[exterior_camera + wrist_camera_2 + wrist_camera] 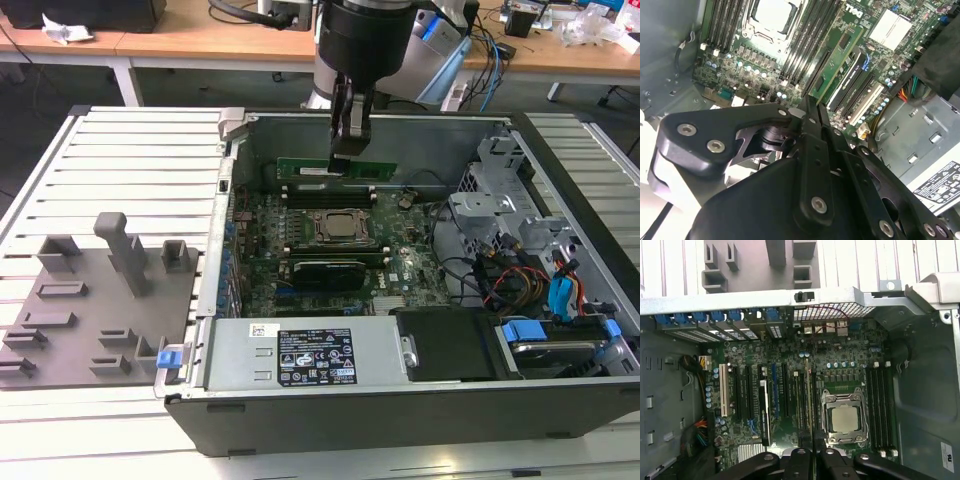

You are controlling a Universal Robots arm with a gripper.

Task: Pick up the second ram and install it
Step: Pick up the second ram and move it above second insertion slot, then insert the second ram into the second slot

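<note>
A: Status?
B: Pickup done. Gripper [349, 150] fingers clenched on the second ram [337, 170], held edge-on above the motherboard [400, 275], over the slots on the near side of the CPU [338, 227]. Not seated yet, by my read.
A: Counts?
B: 1 stick in hand, 1 CPU, 1 grey tray [70, 310] outside the case [400, 400]. Slot banks: 2 flank the CPU in the first wrist view; can't tell if any slot is already filled.
</note>
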